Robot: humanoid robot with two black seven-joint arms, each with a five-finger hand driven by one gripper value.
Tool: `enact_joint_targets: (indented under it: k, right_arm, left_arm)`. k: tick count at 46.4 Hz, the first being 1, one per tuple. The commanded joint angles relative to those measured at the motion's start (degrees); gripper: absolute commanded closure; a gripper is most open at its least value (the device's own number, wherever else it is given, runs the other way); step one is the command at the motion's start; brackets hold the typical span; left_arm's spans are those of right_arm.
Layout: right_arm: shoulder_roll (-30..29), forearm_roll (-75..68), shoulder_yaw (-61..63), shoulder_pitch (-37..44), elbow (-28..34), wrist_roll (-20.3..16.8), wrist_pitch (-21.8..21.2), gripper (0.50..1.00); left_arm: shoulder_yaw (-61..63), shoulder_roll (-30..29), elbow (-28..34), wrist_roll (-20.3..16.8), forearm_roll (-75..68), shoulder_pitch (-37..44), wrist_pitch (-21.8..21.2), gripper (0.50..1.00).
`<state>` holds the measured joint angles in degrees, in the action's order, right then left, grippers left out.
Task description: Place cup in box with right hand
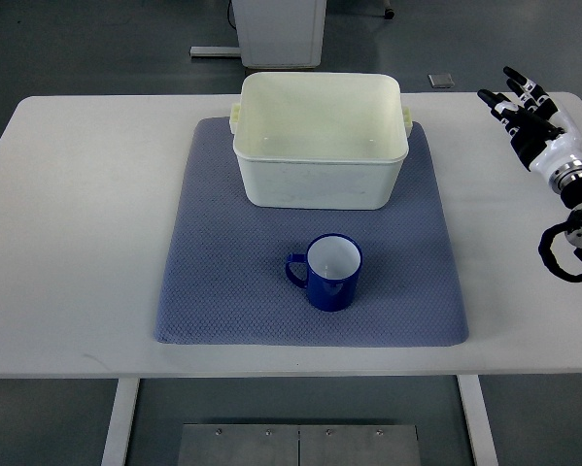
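White bench [77, 243] fills my view, with a blue mat [213, 291] laid across its middle. On the mat's near half stands the cup [331, 273], upright, mouth up, blue outside and white inside, its handle pointing left. Just beyond it, on the far half, sits the box [320, 141], cream-coloured, open-topped and holding nothing I can see. My right hand [524, 109] hovers at the far right edge of the bench, well apart from the cup, fingers spread and holding nothing. No left hand shows.

I judge the cup to be enamel or ceramic: stiff, light, smooth enough to slip, and liable to chip if dropped. With the handle on the side away from my hand, I would wrap the fingers around the body from the right, below the rim.
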<state>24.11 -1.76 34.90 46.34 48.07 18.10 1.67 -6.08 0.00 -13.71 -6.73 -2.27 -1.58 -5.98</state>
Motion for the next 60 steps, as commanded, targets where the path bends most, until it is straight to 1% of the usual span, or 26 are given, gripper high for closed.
enact_joint_targets:
  k: [1,60]
  right_arm:
    - [0.1,0.0,0.0,0.0,0.0,0.0,0.0,0.5]
    - [-0.4,0.0,0.0,-0.3,-0.1,0.0,0.0,0.5]
  left_arm:
    - [0.0,0.0,0.0,0.0,0.1,0.0,0.0,0.5]
    - [0.1,0.0,0.1,0.0,0.0,0.3,0.1,0.5]
